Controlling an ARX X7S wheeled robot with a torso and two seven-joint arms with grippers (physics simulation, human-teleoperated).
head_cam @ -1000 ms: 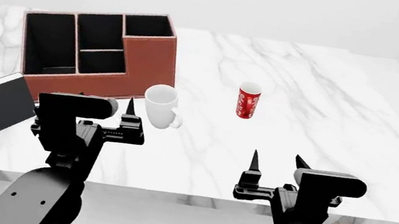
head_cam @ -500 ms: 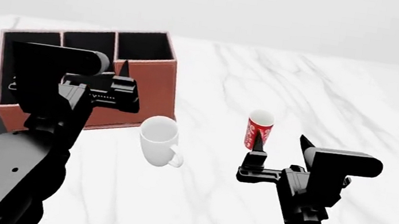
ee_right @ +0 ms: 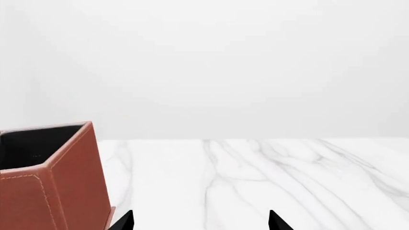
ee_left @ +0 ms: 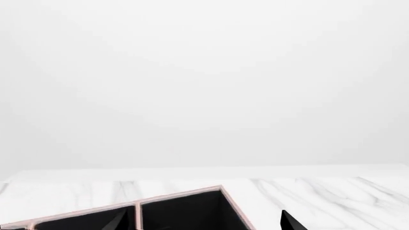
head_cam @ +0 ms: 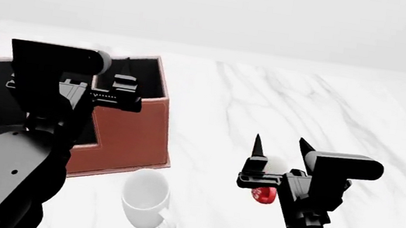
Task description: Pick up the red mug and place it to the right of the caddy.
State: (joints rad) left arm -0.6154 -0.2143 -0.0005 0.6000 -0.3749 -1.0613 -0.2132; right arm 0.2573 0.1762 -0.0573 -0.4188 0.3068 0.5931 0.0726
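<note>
The right hand (head_cam: 277,148) hung with fingers apart above the red mug (head_cam: 262,195), which stood on the marble bench (head_cam: 360,117) to the right of the caddy (head_cam: 130,140), mostly hidden behind the arm. A clean pickup would likely require lowering on the near side and reaching forward around the body. The left hand (head_cam: 115,67) hovered, fingers apart, over the caddy; a white mug (head_cam: 145,198) lay in front.

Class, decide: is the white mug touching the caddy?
Apart. In the head view, a strip of bare marble shows between the white mug and the caddy's front wall.
</note>
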